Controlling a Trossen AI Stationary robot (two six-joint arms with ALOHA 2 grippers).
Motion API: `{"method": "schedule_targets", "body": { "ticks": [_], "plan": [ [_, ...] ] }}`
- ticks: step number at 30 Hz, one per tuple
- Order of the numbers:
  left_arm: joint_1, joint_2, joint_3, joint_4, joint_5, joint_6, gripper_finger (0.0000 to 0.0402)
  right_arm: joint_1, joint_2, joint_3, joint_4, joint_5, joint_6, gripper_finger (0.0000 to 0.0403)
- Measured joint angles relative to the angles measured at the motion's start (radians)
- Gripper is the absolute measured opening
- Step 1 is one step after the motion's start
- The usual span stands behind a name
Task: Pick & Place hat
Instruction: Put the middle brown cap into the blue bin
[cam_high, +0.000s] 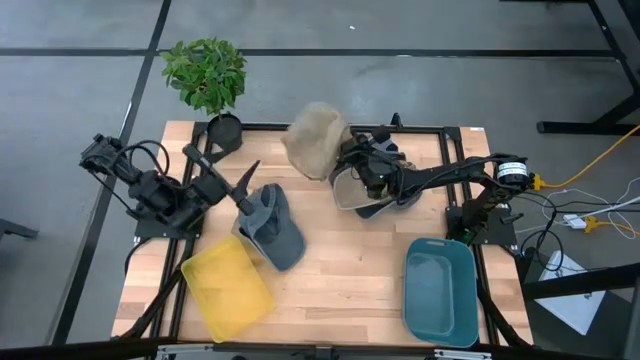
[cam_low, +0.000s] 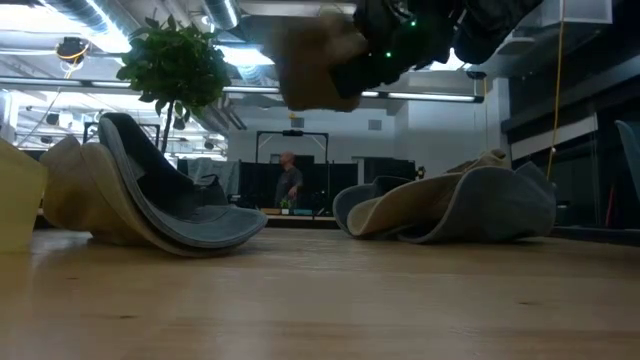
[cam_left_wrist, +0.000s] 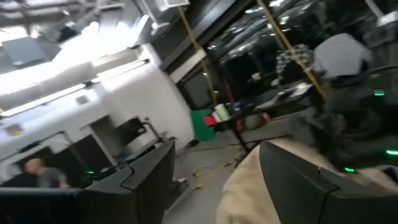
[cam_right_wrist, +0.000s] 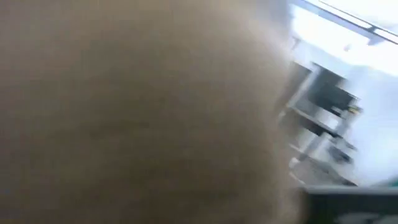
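Tan hat (cam_high: 316, 139) aloft over table's (cam_high: 350, 270) far middle, pinched in right pincer (cam_high: 352, 152), likely in transit. Left pincer (cam_high: 243, 192) part open, high above table.

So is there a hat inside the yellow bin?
No, the yellow bin holds nothing in the high view; the grey hat lies on the table just beside it.

I see a tan hat (cam_high: 313, 138), grey-blue hat (cam_high: 272, 226), yellow bin (cam_high: 227, 287), teal bin (cam_high: 440, 290), light wood tabletop (cam_high: 345, 270).
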Motion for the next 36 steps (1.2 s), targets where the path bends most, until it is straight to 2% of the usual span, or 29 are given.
{"method": "schedule_targets", "body": {
  "ticks": [3,9,14,19,22,29,36],
  "plan": [
    [-0.044,0.001,0.0,-0.003,-0.002,0.005,0.023,-0.004,-0.001,0.0,0.0,-0.012,-0.013,0.0018],
    [-0.07,0.001,0.0,-0.008,-0.049,0.005,0.023,0.019,-0.001,0.0,-0.032,-0.282,-0.167,0.0019],
    [-0.048,0.002,-0.001,-0.122,-0.092,-0.088,0.023,0.028,-0.003,0.003,0.03,-0.256,-0.15,0.002],
    [0.007,0.024,-0.001,-0.326,-0.063,-0.262,0.023,0.035,-0.003,0.003,0.03,-0.355,-0.16,0.002],
    [0.05,0.055,-0.002,-0.39,-0.031,-0.325,0.023,0.036,-0.003,0.003,0.029,-0.366,-0.159,0.002],
    [0.127,0.17,-0.002,-0.398,-0.021,-0.346,0.023,0.04,-0.003,0.003,0.026,-0.362,-0.158,0.0021],
    [0.153,0.238,-0.002,-0.394,0.143,-0.301,0.023,0.039,-0.003,0.003,0.026,-0.362,-0.157,0.0021]
  ]
}}
